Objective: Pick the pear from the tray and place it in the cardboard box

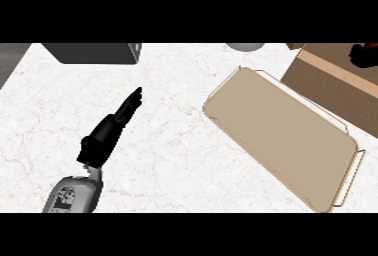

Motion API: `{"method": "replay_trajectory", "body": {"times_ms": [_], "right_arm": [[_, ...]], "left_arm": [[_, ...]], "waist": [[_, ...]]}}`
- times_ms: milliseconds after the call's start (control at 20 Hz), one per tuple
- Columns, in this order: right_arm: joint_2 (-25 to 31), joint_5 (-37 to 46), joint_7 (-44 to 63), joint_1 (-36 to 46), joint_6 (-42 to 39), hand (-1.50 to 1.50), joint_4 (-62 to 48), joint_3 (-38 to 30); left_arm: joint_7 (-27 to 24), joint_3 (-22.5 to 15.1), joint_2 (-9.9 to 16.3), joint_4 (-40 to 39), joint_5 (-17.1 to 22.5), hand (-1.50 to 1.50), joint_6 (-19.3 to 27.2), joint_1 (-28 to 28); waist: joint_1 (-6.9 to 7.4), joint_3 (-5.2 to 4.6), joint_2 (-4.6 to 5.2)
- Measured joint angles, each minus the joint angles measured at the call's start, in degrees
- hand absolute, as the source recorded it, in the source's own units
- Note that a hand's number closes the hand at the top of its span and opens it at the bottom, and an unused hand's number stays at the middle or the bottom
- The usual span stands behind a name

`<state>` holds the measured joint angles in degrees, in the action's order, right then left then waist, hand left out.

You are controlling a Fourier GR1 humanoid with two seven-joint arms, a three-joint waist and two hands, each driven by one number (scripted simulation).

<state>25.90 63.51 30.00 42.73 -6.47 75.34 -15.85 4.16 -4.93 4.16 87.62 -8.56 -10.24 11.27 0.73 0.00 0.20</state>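
The beige tray (284,135) lies slanted on the right half of the white marble counter, and nothing shows on it. Behind it at the upper right stands the brown cardboard box (332,82), cut off by the view's edge. Only a bit of the red pear is visible, in my right hand. A black shape with a touch of red, which looks like my right hand (363,55), sits over the box at the far right edge and is mostly out of view. My left hand (111,132) hovers over the counter at the left, open, with straight fingers pointing up and right and holding nothing.
A dark grey block (96,52) stands at the counter's back left. A pale round object (245,46) peeks in at the back centre. Bare marble counter (177,150) lies between my left hand and the tray.
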Motion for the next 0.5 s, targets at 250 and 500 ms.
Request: {"method": "replay_trajectory", "body": {"times_ms": [250, 500], "right_arm": [[-0.6, -0.9, -3.0, 0.3, 6.1, -1.5, -10.9, -2.0], [-2.3, -6.0, -4.7, 1.1, 9.9, -1.5, -18.9, -6.7]], "left_arm": [[-0.6, 0.0, 0.0, -0.5, -0.2, 0.0, -0.3, 0.0], [-0.3, 0.2, 0.0, 0.1, -0.1, 0.0, -0.5, 0.1]], "waist": [[0.07, 0.02, 0.08], [0.14, 0.05, 0.09]]}}
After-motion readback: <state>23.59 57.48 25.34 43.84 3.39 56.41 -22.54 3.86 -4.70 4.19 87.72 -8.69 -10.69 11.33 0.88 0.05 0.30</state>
